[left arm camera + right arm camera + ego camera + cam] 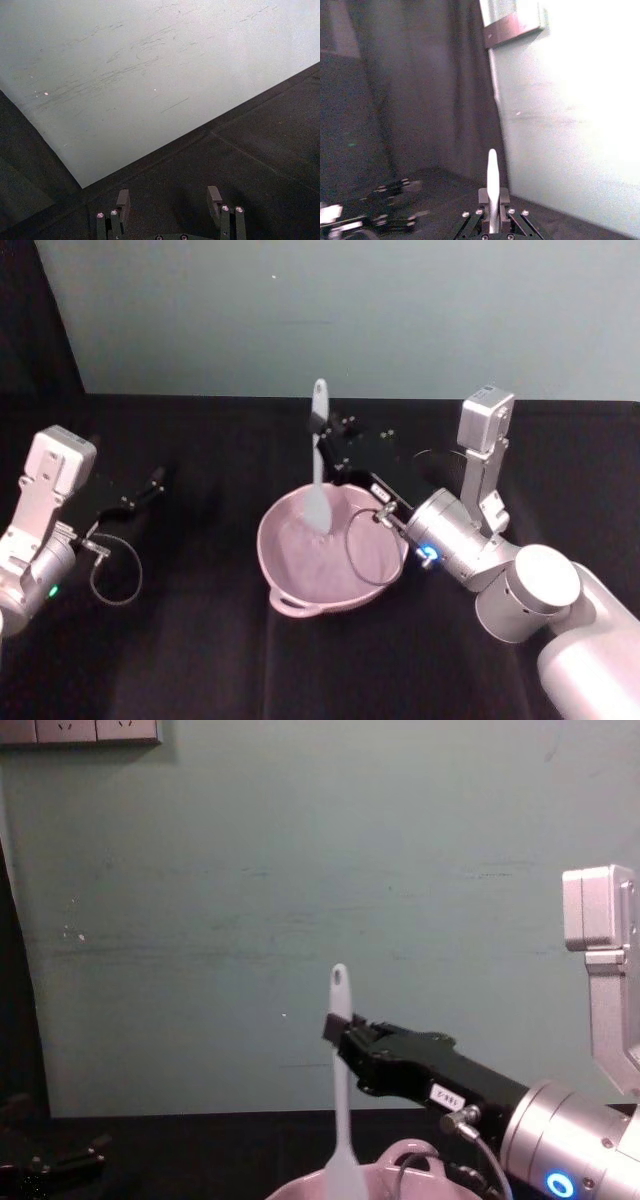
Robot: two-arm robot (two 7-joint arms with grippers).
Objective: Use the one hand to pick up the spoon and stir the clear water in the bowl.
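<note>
The pale pink bowl (292, 565) sits mid-table, its loop handle toward me; its rim (405, 1157) shows low in the chest view. The white spoon (319, 465) stands nearly upright, scoop down inside the bowl and the holed tip on top (340, 982). My right gripper (324, 433) reaches in from the right, above the bowl's far rim, and is shut on the spoon's upper handle (341, 1026). In the right wrist view the handle (492, 177) rises from between the closed fingers. My left gripper (152, 483) rests far left on the table, fingers (123, 199) apart and holding nothing.
A black cloth covers the table, with a teal wall close behind. The right arm's cable (362, 548) loops over the bowl's right side. Another cable loop (115, 578) hangs beside the left wrist. The right arm's silver wrist (450, 535) sits just right of the bowl.
</note>
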